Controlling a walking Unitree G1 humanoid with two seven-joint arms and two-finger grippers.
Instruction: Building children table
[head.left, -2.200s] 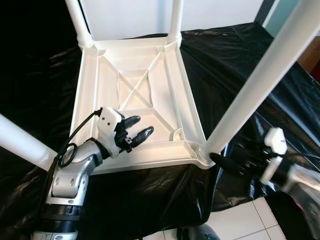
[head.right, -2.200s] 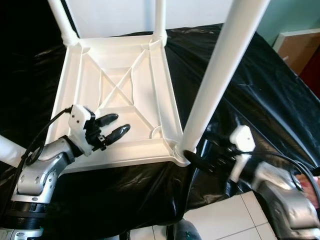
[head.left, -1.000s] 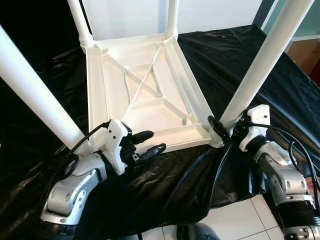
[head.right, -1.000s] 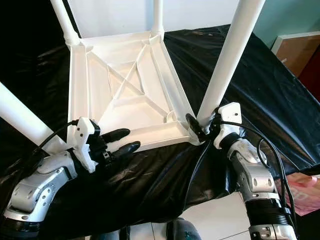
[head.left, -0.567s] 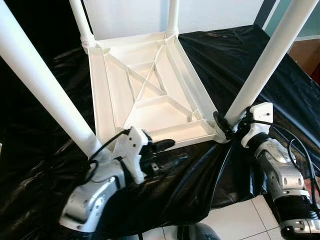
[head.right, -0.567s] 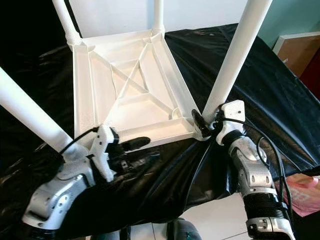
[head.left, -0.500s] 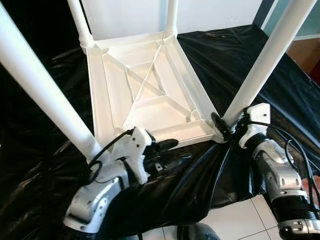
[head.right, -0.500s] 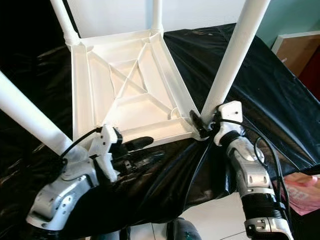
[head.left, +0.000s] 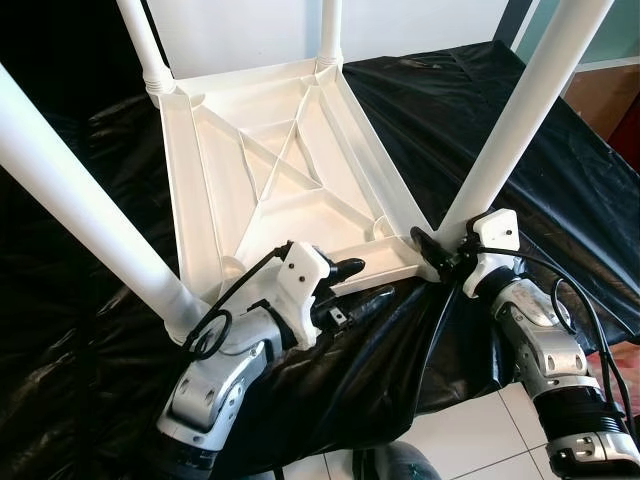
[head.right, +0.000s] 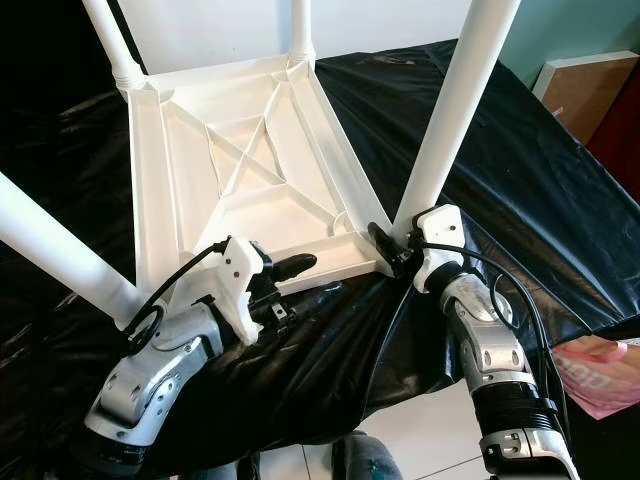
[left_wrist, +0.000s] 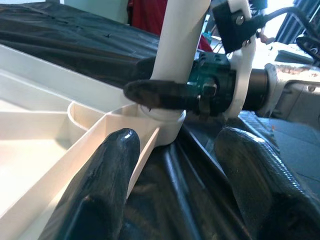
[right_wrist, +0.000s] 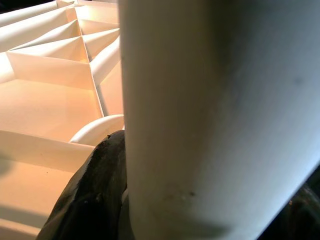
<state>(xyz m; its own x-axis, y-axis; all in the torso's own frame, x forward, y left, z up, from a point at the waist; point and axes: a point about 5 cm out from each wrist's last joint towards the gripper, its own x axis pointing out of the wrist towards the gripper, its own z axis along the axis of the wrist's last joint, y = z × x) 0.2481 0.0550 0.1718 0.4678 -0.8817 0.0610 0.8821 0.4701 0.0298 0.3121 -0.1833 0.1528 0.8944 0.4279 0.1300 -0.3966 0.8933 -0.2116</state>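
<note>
White plastic makes up one upturned children's table (head.left: 270, 170) in the left eye view, lying on a black sheet (head.left: 440, 110) with four legs (head.left: 520, 120) standing up from its corners. Two silver arms reach in: the left gripper (head.left: 362, 282) hovers at the table's near rim, fingers parted, the upper one over the rim and the lower one over the sheet, holding nothing. The right gripper (head.left: 432, 252) is clamped round the base of the table's near right leg. Right eye view: a brown board (head.right: 590, 90) stands beyond the sheet, right of the table. Left wrist view: two spread fingers (left_wrist: 105, 170) frame that leg's socket. Right wrist view: one dark finger (right_wrist: 95, 190) presses against the leg.
</note>
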